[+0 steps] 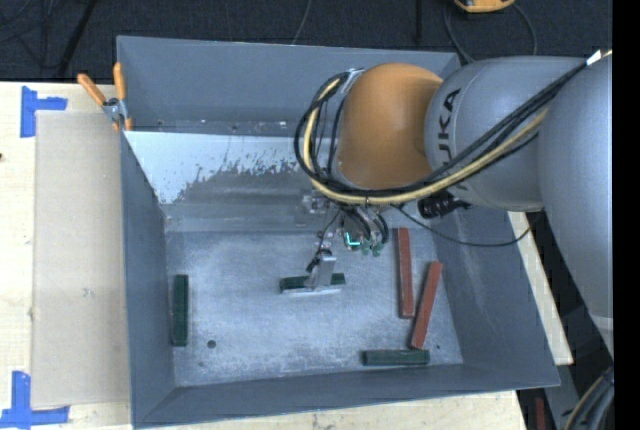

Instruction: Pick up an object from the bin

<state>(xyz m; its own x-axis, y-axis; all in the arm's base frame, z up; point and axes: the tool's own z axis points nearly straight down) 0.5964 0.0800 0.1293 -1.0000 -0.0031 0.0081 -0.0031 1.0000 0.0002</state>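
My gripper (323, 270) hangs low over the middle of the bin floor, under the orange wrist cover. Directly beneath it lies a short dark green bar (310, 285), flat and roughly crosswise, and the gripper's tip meets or nearly meets its top. The bar's middle is partly hidden by the gripper. To the right lie two red-brown bars: one (403, 270) almost upright in the view, the other (425, 304) leaning beside it.
Another dark green bar (395, 356) lies near the bin's front right corner. A third dark green bar (179, 310) lies lengthwise by the left wall. The arm covers the bin's back right part.
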